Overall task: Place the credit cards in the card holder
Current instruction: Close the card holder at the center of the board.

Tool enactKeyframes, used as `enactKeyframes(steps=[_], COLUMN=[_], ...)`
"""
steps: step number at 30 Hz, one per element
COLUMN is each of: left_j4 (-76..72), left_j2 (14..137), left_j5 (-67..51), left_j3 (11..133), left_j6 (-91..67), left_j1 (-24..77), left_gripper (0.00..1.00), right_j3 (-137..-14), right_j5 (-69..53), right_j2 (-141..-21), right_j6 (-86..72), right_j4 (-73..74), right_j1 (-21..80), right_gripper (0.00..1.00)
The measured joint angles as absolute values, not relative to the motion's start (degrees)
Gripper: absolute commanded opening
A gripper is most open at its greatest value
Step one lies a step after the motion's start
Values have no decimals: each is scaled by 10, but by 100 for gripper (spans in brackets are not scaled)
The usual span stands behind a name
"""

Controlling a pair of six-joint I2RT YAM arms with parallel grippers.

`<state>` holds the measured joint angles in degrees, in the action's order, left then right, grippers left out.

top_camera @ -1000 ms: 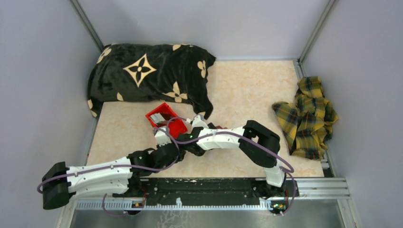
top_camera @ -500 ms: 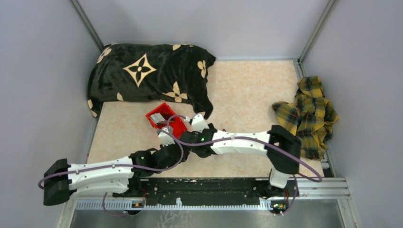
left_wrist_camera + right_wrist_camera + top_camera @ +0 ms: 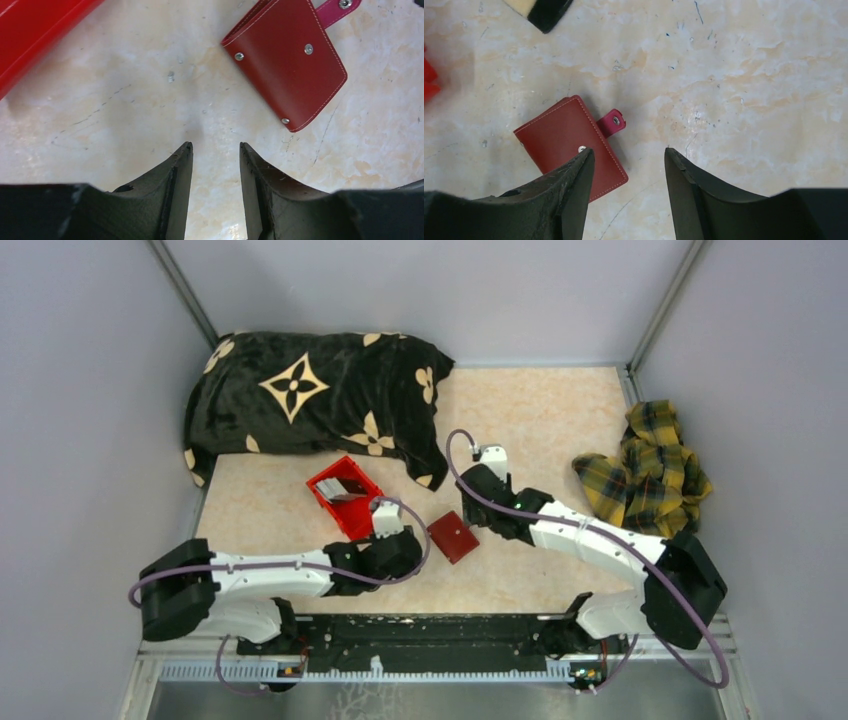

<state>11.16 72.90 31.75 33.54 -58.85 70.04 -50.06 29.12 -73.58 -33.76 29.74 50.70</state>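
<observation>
**Closed card holder (image 3: 453, 537) lies flat between two empty grippers, just right of the red bin (image 3: 372, 510).**
The left gripper (image 3: 215, 147) and right gripper (image 3: 626, 152) both hover with jaws parted, holding nothing. The credit cards (image 3: 343, 485) appear to sit in the bin. A clean next step would likely be one arm pinning the holder while the other lifts its cover by the loose snap tab (image 3: 612, 121).
</observation>
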Motion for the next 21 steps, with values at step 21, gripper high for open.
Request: enactKeyframes(steps=[21], left_j4=[33], left_j2=[858], left_j5=[238], left_j3=[382], left_j6=[-524], left_j1=[634], left_gripper=[47], right_j3=[-430], right_j5=[59], right_j2=[-776], right_j6=[-280], right_j4=[133], right_j1=[363], right_gripper=[43])
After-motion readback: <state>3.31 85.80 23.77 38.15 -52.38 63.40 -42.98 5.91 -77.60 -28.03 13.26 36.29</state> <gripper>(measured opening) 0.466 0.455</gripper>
